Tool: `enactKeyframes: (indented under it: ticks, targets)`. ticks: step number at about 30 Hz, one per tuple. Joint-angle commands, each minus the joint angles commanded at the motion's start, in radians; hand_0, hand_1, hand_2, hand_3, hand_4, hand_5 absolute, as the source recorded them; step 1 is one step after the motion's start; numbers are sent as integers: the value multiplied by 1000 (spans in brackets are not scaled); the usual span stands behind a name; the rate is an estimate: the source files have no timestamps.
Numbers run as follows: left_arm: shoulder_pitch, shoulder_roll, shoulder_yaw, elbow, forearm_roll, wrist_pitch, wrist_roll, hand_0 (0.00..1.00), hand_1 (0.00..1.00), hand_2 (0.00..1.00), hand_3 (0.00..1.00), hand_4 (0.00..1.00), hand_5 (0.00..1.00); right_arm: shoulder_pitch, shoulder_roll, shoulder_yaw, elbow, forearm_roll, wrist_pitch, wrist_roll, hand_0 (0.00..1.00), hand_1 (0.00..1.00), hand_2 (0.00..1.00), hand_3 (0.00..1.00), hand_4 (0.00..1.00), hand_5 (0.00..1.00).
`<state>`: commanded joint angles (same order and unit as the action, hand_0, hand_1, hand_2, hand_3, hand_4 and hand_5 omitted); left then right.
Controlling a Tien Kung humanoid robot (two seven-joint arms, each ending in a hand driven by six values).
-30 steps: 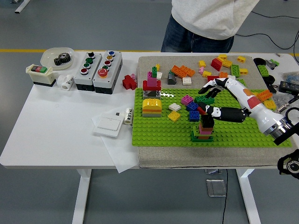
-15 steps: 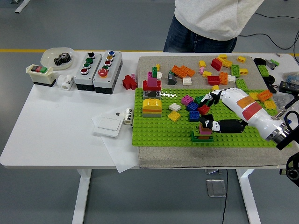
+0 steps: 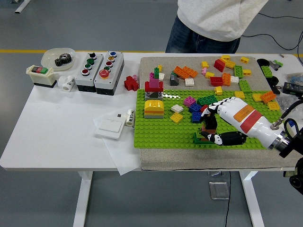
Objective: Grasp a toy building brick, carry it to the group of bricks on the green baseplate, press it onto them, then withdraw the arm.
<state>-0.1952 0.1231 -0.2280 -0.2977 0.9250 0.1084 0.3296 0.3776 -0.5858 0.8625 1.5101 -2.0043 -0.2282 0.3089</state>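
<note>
- The counter [image 3: 57, 132] carries the green baseplate [image 3: 156, 135] on a grey mat.
- The right robot hand [image 3: 212, 124] is curled on a dark brick [image 3: 209, 121] atop the small brick stack [image 3: 204, 137] near the baseplate's front edge.
- Press straight down, studs aligned, then release.
- Fingers hide the joint; seating is unclear.

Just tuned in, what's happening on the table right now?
The robot's right hand is down on the green baseplate, fingers wrapped around a small brick stack near the plate's front edge, apparently pressing a brick onto it. Other little builds sit at the plate's left, and loose bricks lie on it and farther back on the grey mat. A person stands at the far side, hands not involved. The left arm is out of view.
</note>
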Motion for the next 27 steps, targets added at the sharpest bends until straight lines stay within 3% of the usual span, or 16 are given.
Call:
enactKeyframes:
  ticks: [27]
  targets:
    - [-7, 0, 10, -2, -14, 4, -3, 485, 580, 645, 578, 601, 675, -5, 2, 8, -28, -34, 7, -6, 426, 483, 548, 523, 711, 421]
